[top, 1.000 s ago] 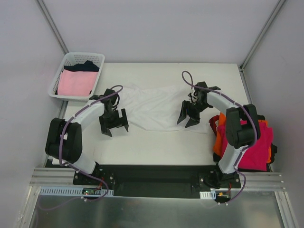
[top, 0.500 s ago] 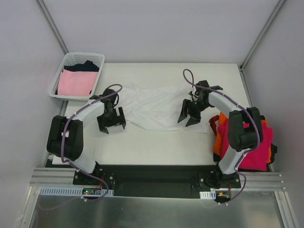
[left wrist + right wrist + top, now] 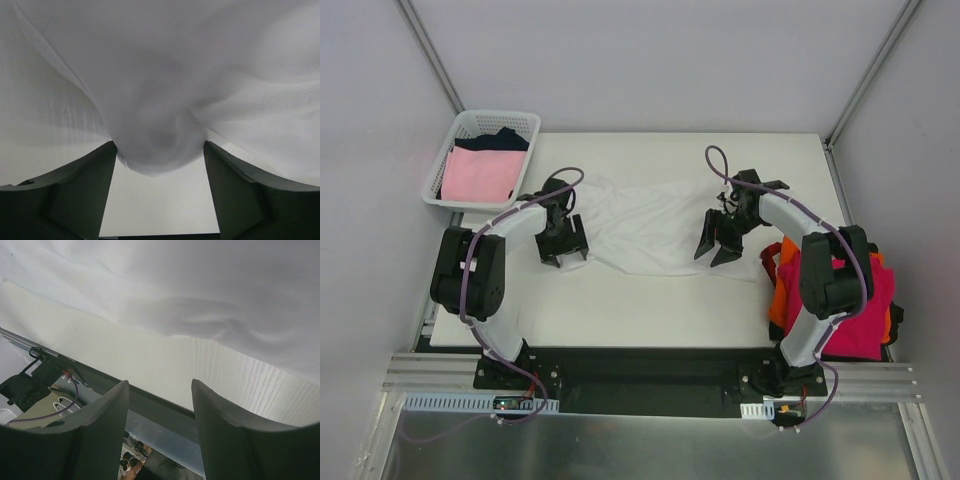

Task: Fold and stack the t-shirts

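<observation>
Straddling a bunched edge of the white t-shirt (image 3: 650, 225) to pinch it, the left gripper (image 3: 565, 257) is gaping; the right gripper (image 3: 712, 256) is hovering, fingers apart.

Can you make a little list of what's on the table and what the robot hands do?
Middle: white t-shirt, spread but wrinkled
Left gripper: open, shirt fold between its jaws
Right gripper: open, empty, by the shirt's near edge
Basket: pink shirt, dark shirt behind it
Far right: magenta shirt on orange shirt
</observation>
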Controlling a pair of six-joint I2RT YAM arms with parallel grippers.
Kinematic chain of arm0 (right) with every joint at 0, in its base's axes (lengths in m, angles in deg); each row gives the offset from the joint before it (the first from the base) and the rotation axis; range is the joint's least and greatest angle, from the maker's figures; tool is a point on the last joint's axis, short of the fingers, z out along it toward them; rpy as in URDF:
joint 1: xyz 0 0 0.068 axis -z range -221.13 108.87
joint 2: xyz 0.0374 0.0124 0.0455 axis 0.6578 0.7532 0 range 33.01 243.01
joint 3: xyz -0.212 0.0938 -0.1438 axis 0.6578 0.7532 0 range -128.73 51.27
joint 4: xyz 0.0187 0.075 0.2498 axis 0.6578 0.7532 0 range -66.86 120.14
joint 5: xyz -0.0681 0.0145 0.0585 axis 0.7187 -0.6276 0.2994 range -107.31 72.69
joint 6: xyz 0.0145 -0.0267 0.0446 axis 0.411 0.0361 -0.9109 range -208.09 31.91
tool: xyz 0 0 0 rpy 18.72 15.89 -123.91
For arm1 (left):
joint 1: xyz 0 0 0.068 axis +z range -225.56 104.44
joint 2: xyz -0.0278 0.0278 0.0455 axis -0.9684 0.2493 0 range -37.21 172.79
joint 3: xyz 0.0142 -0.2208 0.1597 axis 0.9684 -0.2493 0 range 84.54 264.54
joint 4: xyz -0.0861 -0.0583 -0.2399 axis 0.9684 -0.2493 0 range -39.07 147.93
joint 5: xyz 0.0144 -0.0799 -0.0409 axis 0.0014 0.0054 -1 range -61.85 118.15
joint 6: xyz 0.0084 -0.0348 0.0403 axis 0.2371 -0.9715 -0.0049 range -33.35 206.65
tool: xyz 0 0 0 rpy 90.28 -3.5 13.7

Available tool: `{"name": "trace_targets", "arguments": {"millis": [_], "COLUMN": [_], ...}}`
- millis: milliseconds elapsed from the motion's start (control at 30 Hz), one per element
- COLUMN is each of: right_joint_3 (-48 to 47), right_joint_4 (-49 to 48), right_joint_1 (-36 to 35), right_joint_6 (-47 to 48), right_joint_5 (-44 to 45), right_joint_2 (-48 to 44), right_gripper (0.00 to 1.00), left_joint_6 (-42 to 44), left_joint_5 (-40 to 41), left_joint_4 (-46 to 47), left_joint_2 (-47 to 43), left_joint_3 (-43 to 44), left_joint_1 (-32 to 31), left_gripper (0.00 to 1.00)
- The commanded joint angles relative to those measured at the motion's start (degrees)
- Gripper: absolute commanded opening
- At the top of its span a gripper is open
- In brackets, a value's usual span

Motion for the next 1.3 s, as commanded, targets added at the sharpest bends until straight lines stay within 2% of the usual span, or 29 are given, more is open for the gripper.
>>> {"name": "trace_targets", "arguments": {"millis": [0,33,167,267,433,600,800,900,1033,1133,1233,1267], "right_joint_3": [-0.9,-0.9,-1.2,-1.5,-2.3,-3.6,-5.9,-6.5,-6.6,-6.7,-6.9,-6.7], "right_joint_4": [1.2,1.2,1.1,1.2,1.2,1.2,1.1,1.1,1.2,1.1,1.1,1.0], "right_joint_1": [-0.3,-0.4,-0.6,-0.8,-1.7,-3.1,-4.8,-5.3,-5.6,-5.8,-5.8,-5.8], "right_joint_6": [-0.3,-0.4,-0.6,-0.8,-1.3,-1.7,-2.4,-2.5,-2.6,-2.5,-2.6,-2.7], "right_joint_5": [0.5,0.5,0.6,0.6,0.8,1.1,1.5,1.8,2.1,2.2,2.4,2.4], "right_joint_2": [-2.0,-1.9,-1.5,-0.9,0.5,2.0,4.2,4.6,4.8,5.0,5.1,5.0], "right_gripper": [0.56,0.56,0.56,0.55,0.55,0.55,0.54,0.54,0.54,0.54,0.54,0.54], "left_joint_6": [1.7,1.7,1.7,1.2,0.1,0.0,0.6,0.8,1.7,2.2,2.2,2.3], "left_joint_5": [-1.5,-1.6,-1.9,-1.5,-1.0,0.4,0.4,0.2,0.5,1.1,-0.4,-0.8], "left_joint_4": [0.5,0.5,0.5,0.3,-4.2,-10.8,-20.3,-23.4,-25.8,-26.5,-25.0,-24.0], "left_joint_2": [-0.3,-0.5,-1.6,-3.1,-6.3,-8.4,-6.4,-5.3,-5.3,-6.1,-9.1,-11.7], "left_joint_3": [2.5,2.2,0.9,-0.2,1.8,10.3,29.6,34.7,37.7,35.6,26.4,23.2], "left_joint_1": [0.3,0.4,0.4,0.4,0.3,0.4,0.4,0.4,0.5,0.5,0.5,0.4], "left_gripper": [0.63,0.54,0.34,0.29,0.30,0.31,0.35,0.36,0.37,0.38,0.55,0.69]}}
